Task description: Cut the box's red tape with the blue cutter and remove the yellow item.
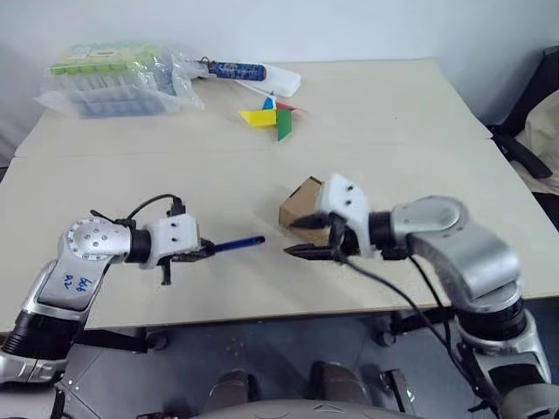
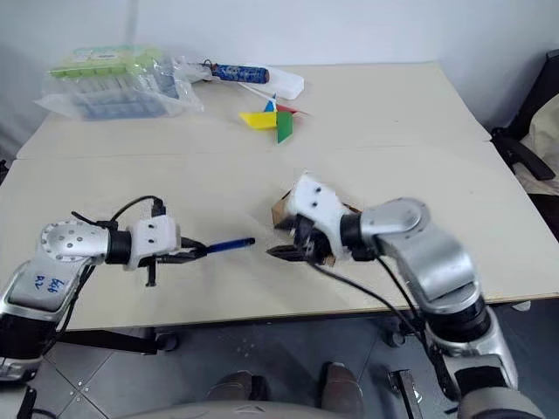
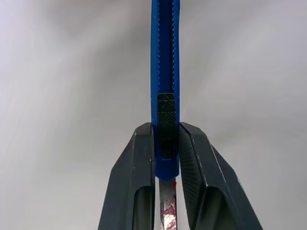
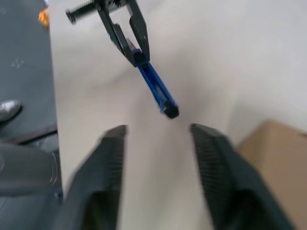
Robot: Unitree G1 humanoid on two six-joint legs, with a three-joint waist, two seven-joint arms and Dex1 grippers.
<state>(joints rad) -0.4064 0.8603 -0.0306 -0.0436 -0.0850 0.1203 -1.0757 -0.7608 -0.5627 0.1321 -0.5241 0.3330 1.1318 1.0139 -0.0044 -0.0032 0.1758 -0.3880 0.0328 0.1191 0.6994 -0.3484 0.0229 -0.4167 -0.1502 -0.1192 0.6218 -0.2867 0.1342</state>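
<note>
My left gripper [image 1: 199,253] is shut on the blue cutter [image 1: 238,245], which sticks out level toward the middle of the table. In the left wrist view both fingers [image 3: 139,182] clamp the blue cutter [image 3: 165,72] near its black slider. The brown cardboard box [image 1: 301,202] sits on the table just behind my right gripper [image 1: 293,237], which hangs open and empty in front of it, facing the cutter's tip. The right wrist view shows its spread fingers [image 4: 108,163], the blue cutter [image 4: 154,90] ahead of them and a corner of the box [image 4: 276,143]. The red tape and the yellow item are hidden.
At the back left of the table [image 1: 393,131] lie a clear plastic package with a green label [image 1: 113,78] and a dark-blue tube with a white end [image 1: 253,73]. A paper pinwheel [image 1: 269,118] lies behind the box. A dark chair [image 1: 534,113] stands off the right edge.
</note>
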